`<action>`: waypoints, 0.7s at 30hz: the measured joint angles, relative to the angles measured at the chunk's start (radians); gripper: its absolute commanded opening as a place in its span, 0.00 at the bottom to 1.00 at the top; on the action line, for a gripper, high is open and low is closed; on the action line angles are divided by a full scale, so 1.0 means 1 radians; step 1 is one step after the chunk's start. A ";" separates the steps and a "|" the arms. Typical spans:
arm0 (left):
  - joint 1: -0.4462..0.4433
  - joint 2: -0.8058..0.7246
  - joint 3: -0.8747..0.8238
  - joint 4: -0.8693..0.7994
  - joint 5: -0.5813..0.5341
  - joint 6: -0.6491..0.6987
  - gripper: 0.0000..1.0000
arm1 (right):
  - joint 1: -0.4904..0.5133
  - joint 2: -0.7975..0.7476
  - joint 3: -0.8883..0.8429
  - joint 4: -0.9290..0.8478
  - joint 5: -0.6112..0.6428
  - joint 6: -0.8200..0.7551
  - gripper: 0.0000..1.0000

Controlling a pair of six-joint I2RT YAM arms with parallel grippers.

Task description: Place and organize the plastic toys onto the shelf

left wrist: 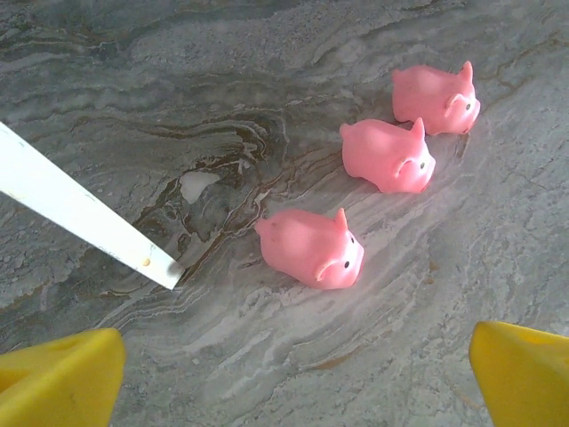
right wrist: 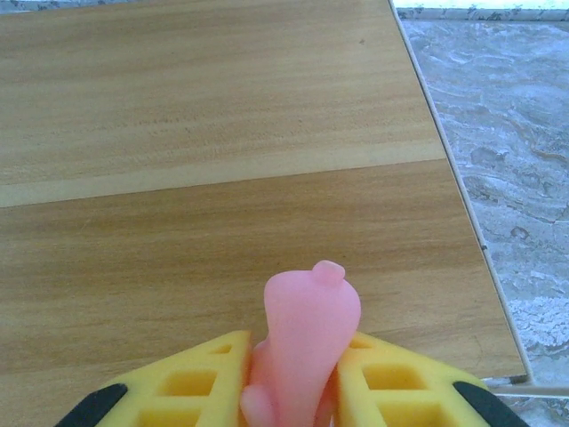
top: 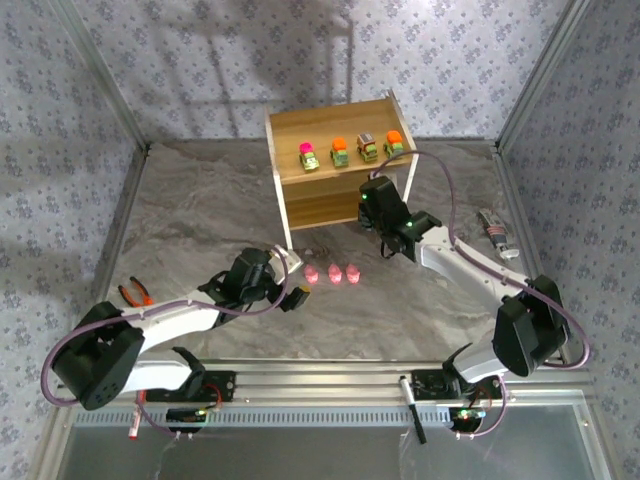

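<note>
The shelf (top: 284, 170) stands at the back of the table, with several little cars on its top tier: one pink-topped (top: 310, 157), two orange-topped (top: 340, 152) (top: 394, 144) and one brownish-topped (top: 367, 148). Three pink pig toys (top: 334, 272) lie in a row on the table in front of it. In the left wrist view the nearest pig (left wrist: 313, 247) lies just ahead of my open left gripper (left wrist: 293, 391), the other two (left wrist: 389, 156) (left wrist: 437, 96) beyond it. My right gripper (right wrist: 298, 369) is shut on another pink pig (right wrist: 309, 320), held over the shelf's lower wooden board (right wrist: 222, 222).
Orange-handled pliers (top: 136, 292) lie at the table's left edge. A small grey and red tool (top: 497, 232) lies at the right. The shelf's white frame foot (left wrist: 84, 218) reaches across the table near my left gripper. Patterned walls close the back and sides.
</note>
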 measured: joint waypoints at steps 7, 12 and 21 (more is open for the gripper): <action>0.009 -0.026 0.000 -0.011 0.001 0.000 1.00 | -0.015 0.031 0.020 -0.001 0.001 0.000 0.27; 0.009 -0.033 0.002 -0.031 0.012 0.000 1.00 | -0.010 0.046 0.022 0.008 0.009 0.006 0.27; 0.009 -0.048 0.002 -0.043 0.027 0.000 1.00 | 0.001 0.068 0.037 0.020 0.047 0.024 0.28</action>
